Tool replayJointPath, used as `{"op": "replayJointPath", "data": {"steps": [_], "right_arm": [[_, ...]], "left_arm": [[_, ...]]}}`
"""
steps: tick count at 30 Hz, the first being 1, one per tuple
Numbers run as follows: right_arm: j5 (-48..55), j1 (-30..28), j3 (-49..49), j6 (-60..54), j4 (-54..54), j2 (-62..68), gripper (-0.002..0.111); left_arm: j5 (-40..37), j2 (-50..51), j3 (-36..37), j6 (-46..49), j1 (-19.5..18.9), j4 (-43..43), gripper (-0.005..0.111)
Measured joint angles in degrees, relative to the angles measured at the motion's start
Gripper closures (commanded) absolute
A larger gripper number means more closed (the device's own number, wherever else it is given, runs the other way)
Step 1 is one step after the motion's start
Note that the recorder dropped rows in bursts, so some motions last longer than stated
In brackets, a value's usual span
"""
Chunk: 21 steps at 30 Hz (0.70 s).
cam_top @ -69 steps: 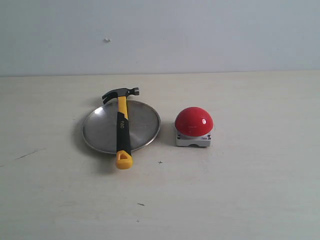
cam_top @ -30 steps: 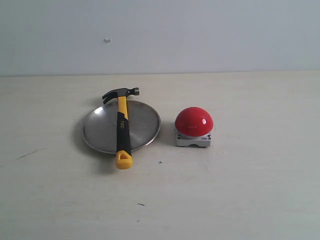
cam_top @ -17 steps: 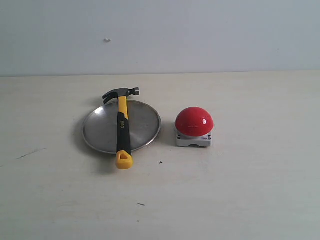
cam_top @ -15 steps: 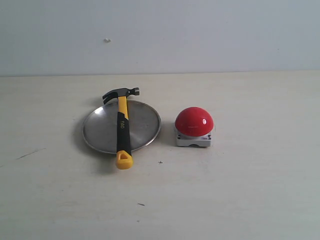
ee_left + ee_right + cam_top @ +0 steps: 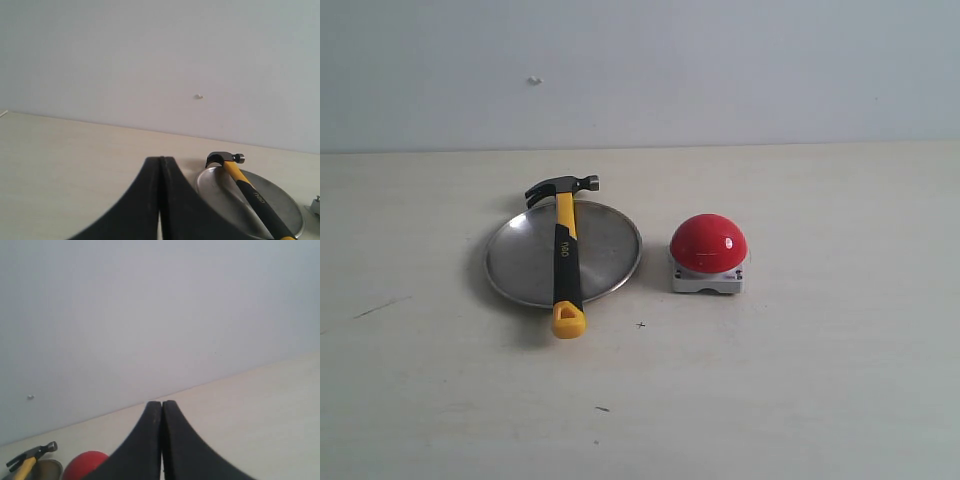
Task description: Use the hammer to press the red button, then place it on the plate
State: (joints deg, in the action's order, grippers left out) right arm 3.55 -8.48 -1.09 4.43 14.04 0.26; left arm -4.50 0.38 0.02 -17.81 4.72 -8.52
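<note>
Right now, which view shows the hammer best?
Exterior: the whole hammer shows, lying across the plate. Left wrist cuts off the handle's tip; right wrist catches only the head and a handle stub.

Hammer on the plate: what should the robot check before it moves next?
1. The hammer has nothing on top of it: ok.
2. The hammer lies across the plate, held by nothing: ok.
3. The left gripper is open, ready to grab: not ok, it is shut.
4. The right gripper is open: not ok, it is shut.
5. The red button is uncovered and apart from the plate: ok.
6. The button was already pressed: cannot tell.
</note>
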Motion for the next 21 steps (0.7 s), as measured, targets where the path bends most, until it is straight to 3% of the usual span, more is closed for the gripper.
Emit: {"op": "replayJointPath", "data": {"steps": [7,21], "right_arm": [[-0.13,0.00,0.83,3.88,-11.86,0.00,0.108],[2.61,0.00,0.83,1.26,-14.04,0.00,0.108]], "left_arm": [[0.00,0.00,0.00,0.00,0.00,0.00,0.107],[0.00,0.00,0.00,0.00,0.00,0.00,0.107]]}}
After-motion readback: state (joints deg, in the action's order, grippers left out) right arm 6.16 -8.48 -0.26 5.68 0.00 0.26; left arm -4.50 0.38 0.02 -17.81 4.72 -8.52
